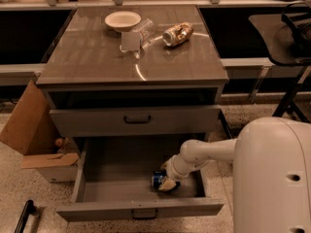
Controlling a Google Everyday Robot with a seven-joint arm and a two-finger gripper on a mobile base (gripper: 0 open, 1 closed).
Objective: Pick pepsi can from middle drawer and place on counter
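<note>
The pepsi can point(157, 179) is a small blue can resting on the floor of the open middle drawer point(112, 188), right of centre and near the front. My gripper point(167, 183) reaches down into the drawer from the right and sits against the can's right side, partly covering it. The counter point(97, 57) is the glossy grey-brown cabinet top above.
On the counter are a white bowl point(122, 20), a clear plastic bottle point(137, 34) lying down and a gold-brown can point(178, 33) on its side. A closed drawer front point(137, 119) sits above the open one. A cardboard box point(29, 130) stands at the left, and a dark chair point(286, 38) at the right.
</note>
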